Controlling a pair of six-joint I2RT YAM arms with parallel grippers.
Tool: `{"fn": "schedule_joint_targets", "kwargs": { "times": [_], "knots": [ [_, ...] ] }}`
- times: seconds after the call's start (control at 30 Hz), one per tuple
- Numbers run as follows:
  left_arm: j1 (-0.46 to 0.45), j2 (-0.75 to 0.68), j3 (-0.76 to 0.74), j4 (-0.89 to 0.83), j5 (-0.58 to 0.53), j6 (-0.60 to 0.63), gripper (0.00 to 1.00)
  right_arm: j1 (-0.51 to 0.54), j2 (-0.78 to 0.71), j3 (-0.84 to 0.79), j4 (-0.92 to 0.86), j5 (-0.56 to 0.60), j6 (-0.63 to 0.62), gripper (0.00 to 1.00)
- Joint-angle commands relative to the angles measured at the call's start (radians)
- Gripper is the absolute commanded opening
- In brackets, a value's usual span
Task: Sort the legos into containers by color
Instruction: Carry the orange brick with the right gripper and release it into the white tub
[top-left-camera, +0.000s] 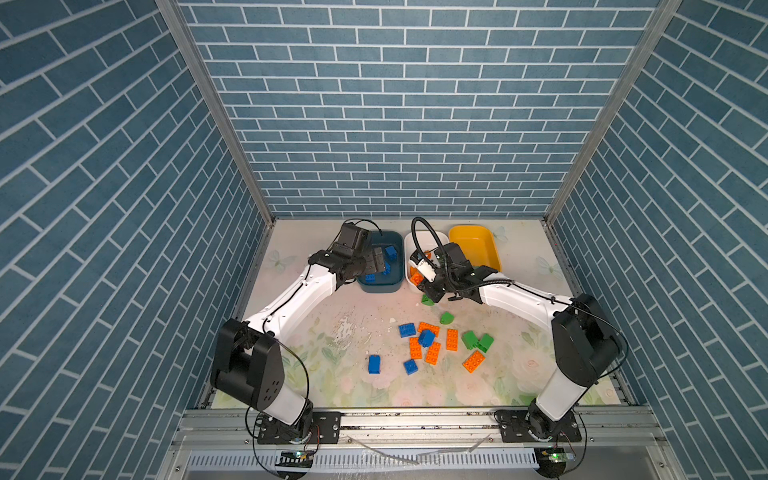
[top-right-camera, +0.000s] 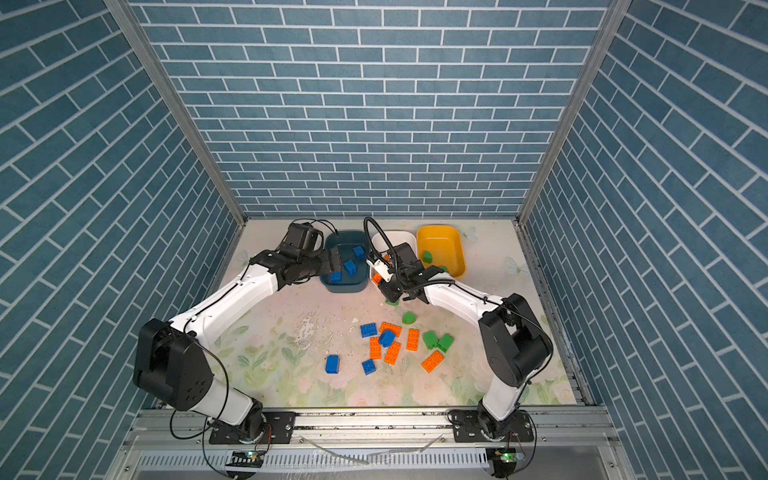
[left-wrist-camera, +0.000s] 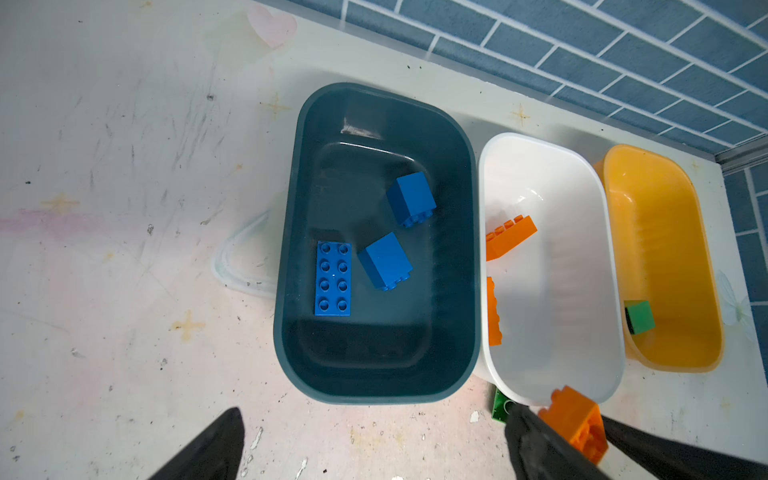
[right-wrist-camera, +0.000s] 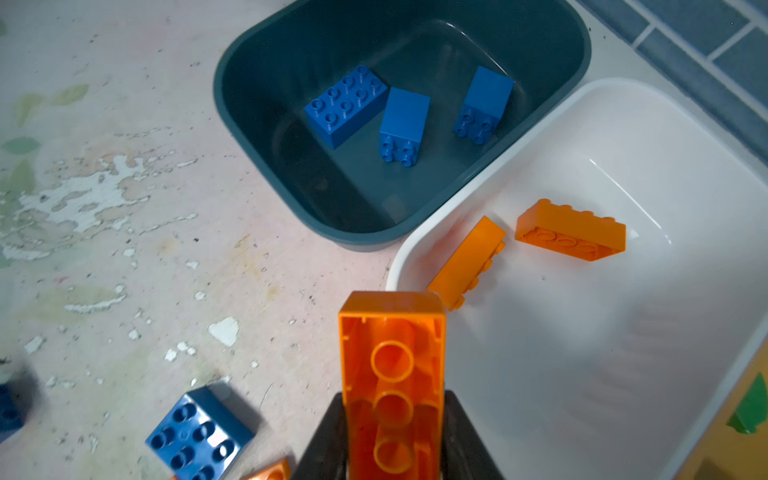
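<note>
The right gripper (right-wrist-camera: 392, 419) has its fingers clamped on the long sides of an orange brick (right-wrist-camera: 392, 365), whose hollow underside faces the wrist camera. They hold the brick by its near end, so most of it juts out ahead. That hold should let it drop clean once the fingers part. The brick's far end sits just at the near rim of the white tub (right-wrist-camera: 602, 353), not yet over its floor. Two orange bricks (right-wrist-camera: 571, 230) lie inside, which marks white as the orange tub and, I judge, this brick's goal.

The left gripper (left-wrist-camera: 374, 419) hangs above the near end of the teal tub (left-wrist-camera: 374, 365), fingers wide apart and empty. Three blue bricks (left-wrist-camera: 332, 278) lie in that tub, so the arm sits where blue goes. The yellow tub (left-wrist-camera: 665, 249) holds a green brick (left-wrist-camera: 640, 318) — each colour has its tub.

Much is left to do. A pile (top-left-camera: 432, 353) of blue, orange and green bricks lies on the tabletop (top-left-camera: 324, 374), apart from the tubs, and a stray brick (top-left-camera: 427, 300), green, lies right under the right gripper.

The next move calls for a short reach forward over the rim before the fingers open — too early, and the brick could catch the rim and tumble outside.
</note>
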Motion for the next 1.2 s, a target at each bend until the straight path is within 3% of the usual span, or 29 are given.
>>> {"fn": "schedule_joint_targets", "kwargs": {
  "times": [0.0, 0.33, 0.57, 0.7, 0.97, 1.17],
  "knots": [
    [0.005, -0.024, -0.008, -0.011, 0.003, -0.015, 0.99, -0.015, 0.067, 0.092, 0.059, 0.017, 0.108, 0.23],
    [-0.001, -0.028, -0.012, -0.055, 0.032, -0.048, 0.99, -0.082, 0.197, 0.24, -0.005, 0.04, 0.257, 0.23],
    [-0.007, -0.024, -0.025, -0.067, 0.009, -0.049, 0.99, -0.123, 0.234, 0.3, -0.125, 0.183, 0.322, 0.27],
    [-0.032, -0.02, -0.017, -0.078, -0.041, -0.023, 0.99, -0.123, 0.204, 0.29, -0.149, 0.198, 0.306, 0.38],
    [-0.041, 0.006, 0.002, -0.079, -0.032, -0.019, 0.99, -0.118, 0.08, 0.173, -0.134, 0.156, 0.322, 0.66],
    [-0.041, 0.025, 0.006, -0.074, -0.008, -0.025, 0.99, -0.115, -0.042, 0.047, -0.106, 0.125, 0.367, 0.79]
  ]
}}
